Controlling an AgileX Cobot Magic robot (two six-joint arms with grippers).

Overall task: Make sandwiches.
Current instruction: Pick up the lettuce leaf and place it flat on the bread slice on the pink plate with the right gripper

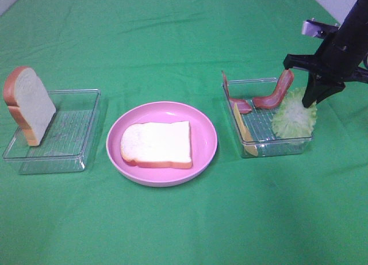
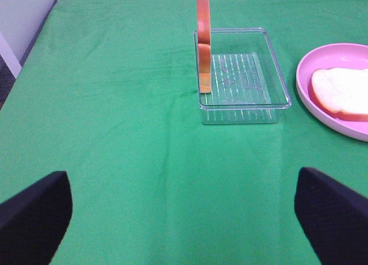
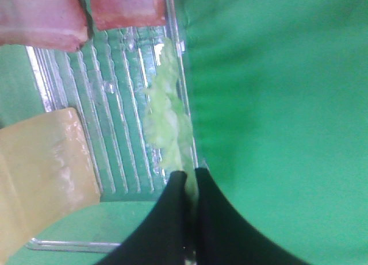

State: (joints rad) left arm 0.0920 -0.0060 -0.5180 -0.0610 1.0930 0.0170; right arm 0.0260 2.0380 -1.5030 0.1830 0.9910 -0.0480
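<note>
Bread slices [image 1: 156,143] [image 1: 29,106] two, lettuce [image 1: 294,116] one, cheese [image 1: 240,127] one, bacon [image 1: 276,91] maybe three

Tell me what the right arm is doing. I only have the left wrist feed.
Observer: The right gripper is shut on the lettuce, which stands on edge in the right tray.
Operator: Anything else in that tray?
Observer: Bacon and cheese, both propped against its walls.
Operator: My view cuts off the plate. Is there only the one slice on it?
Observer: Yes, the plate holds just one bread slice, lying flat.
</note>
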